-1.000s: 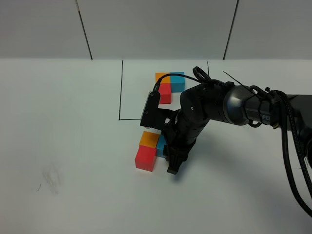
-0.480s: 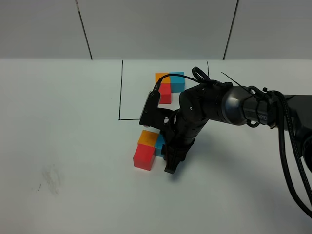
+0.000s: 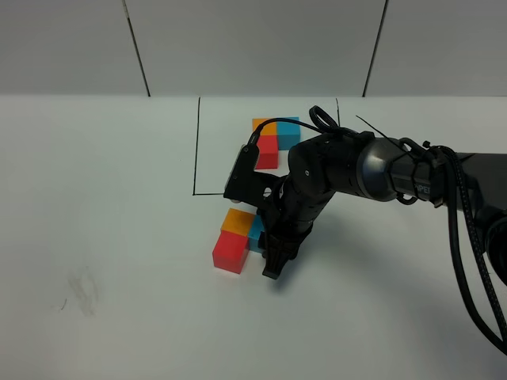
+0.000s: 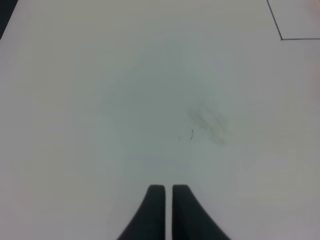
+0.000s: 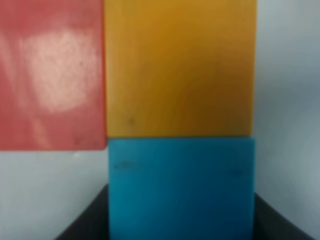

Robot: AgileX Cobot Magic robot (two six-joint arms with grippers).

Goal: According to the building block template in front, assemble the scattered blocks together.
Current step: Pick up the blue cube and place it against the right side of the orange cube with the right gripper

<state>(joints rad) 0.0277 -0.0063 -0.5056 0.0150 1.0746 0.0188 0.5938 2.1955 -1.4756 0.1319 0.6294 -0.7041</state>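
Scattered blocks, three small matte cubes, sat together on the white table (image 3: 119, 237) just outside the near edge of the thin black drawn rectangle (image 3: 196, 150). The red cube (image 3: 230, 252) touched the orange cube (image 3: 237, 222), and the light blue cube (image 3: 255, 232) touched the orange one too, forming an L. The right gripper (image 3: 265, 247), on the black right arm (image 3: 372, 170), pinched the light blue cube between its dark fingers (image 5: 82, 225), as the right wrist view showed. The building block template (image 3: 273, 136), an L-shaped trio of orange, blue and red cubes, stood inside the rectangle. The left gripper (image 4: 168, 210) had its jaws pressed together, empty, over bare table.
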